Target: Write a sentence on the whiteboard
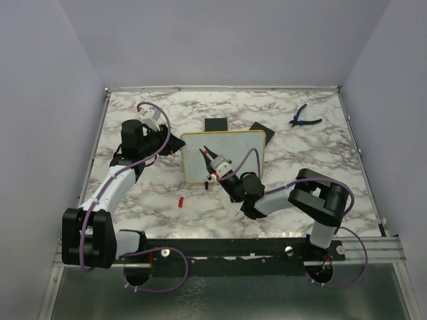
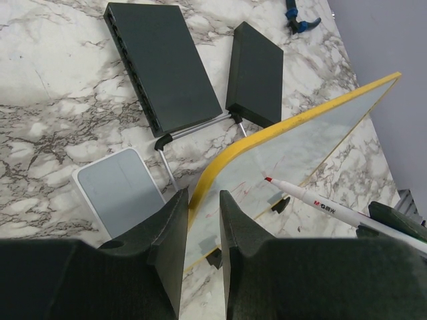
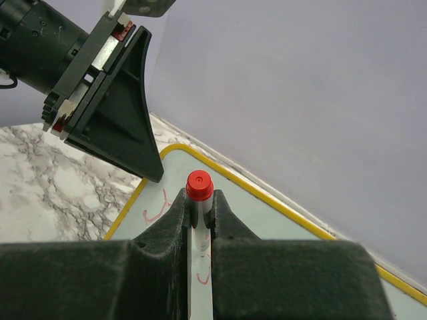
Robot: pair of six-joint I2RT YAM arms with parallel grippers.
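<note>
**Marker (image 2: 320, 203) at a propped board (image 1: 243, 143), sentence barely begun**

Board stands near the middle of a marble table (image 1: 313, 160), tilted up with its white face toward the two arms so a pen can reach it from the front. The left gripper (image 2: 203, 197) comes in from the board's left side. Its two fingers straddle the yellow frame, one on each face and close in. I cannot tell whether they actually pinch the frame or only flank it. Its likely purpose there is to brace the board against the push of writing (a light board on small feet could otherwise slide or tip back).

The right gripper (image 3: 199, 200) is pressed together on the marker. It grips the white barrel, with the red tip sticking out past the fingers and aimed at the board's left half. The tip sits at the surface, but contact is too fine to confirm.

The sentence (image 3: 156, 211) amounts to a few faint red strokes near the left frame, just beside the tip. Most of the white face to the right is blank. By my reading the writing is in its early part, and the line should run rightward.

Elsewhere, a red cap (image 1: 180, 201) lies on the table in front of the board. Two black boxes (image 2: 163, 63) sit behind it, and blue pliers (image 1: 303, 119) lie well apart at the far right.
</note>
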